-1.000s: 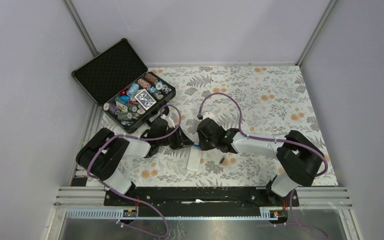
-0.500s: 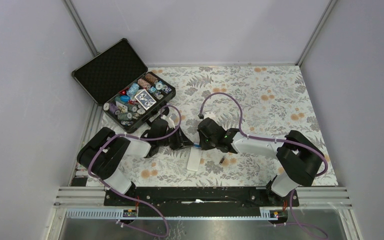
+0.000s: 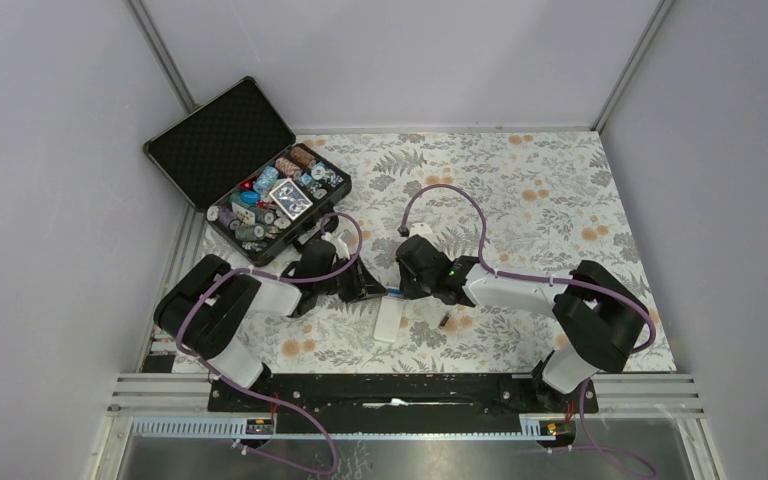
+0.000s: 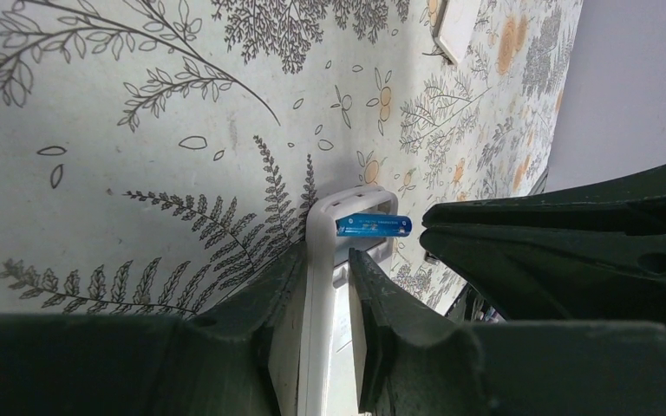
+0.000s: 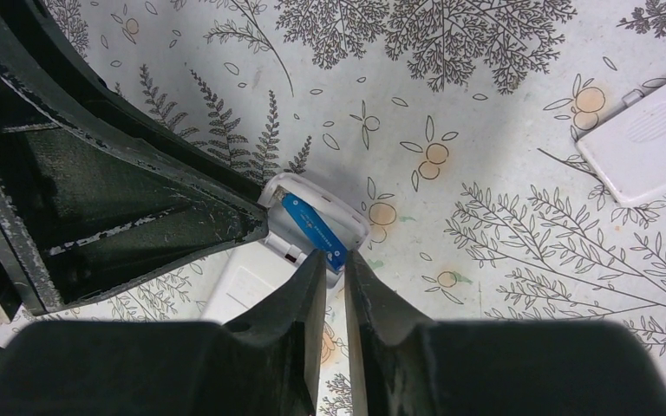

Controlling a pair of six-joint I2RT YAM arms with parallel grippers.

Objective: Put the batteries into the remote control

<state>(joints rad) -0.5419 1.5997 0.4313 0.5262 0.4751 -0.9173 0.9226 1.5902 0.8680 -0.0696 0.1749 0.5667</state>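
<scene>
You've got one remote [image 3: 388, 320], one loose cover [image 5: 650, 147], one blue battery [image 4: 373, 225] and one dark battery [image 3: 443, 321]. One case [image 3: 220, 140] holds spools of thread beyond counting.

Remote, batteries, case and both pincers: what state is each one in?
left pincer: shut on the remote control.
right pincer: shut just off one end of the blue battery.
remote control: back open, cover off.
blue battery: resting in the remote's open bay.
dark battery: loose on the table.
battery cover: off, lying apart on the table.
case: lid open.
</scene>
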